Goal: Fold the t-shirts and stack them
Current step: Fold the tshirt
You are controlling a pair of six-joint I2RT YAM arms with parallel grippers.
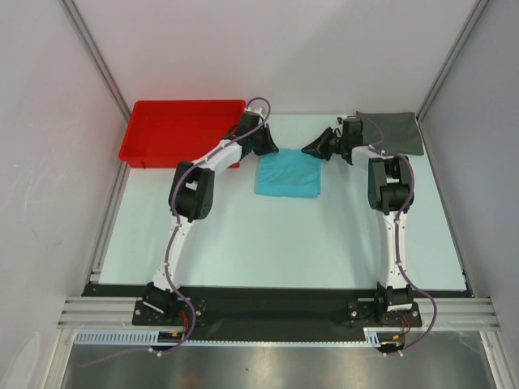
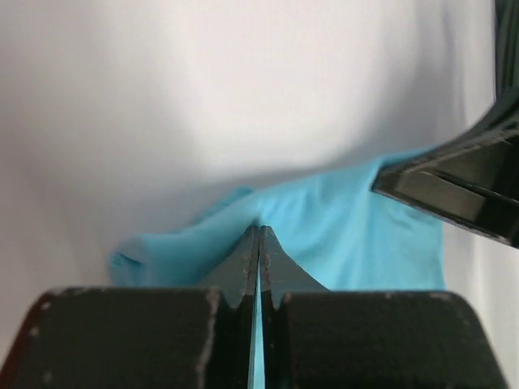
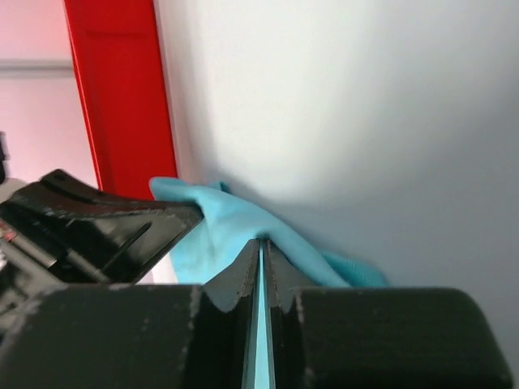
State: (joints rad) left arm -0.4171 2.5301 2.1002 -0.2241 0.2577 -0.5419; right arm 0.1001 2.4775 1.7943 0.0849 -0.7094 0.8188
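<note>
The turquoise t-shirt (image 1: 289,175) lies partly folded at the middle back of the table. My left gripper (image 1: 268,149) is shut on its far left corner; in the left wrist view the cloth (image 2: 340,235) runs between the closed fingers (image 2: 259,235). My right gripper (image 1: 310,151) is shut on its far right corner; the right wrist view shows cloth (image 3: 235,223) pinched at the tips (image 3: 261,243). Both held corners are lifted slightly off the table. The dark grey t-shirt (image 1: 392,132) lies as a folded rectangle at the far right corner, behind the right arm.
A red plastic tray (image 1: 180,132) stands at the far left, next to the left gripper; its wall shows in the right wrist view (image 3: 122,89). Grey walls enclose the table on three sides. The arm bases sit at the near edge.
</note>
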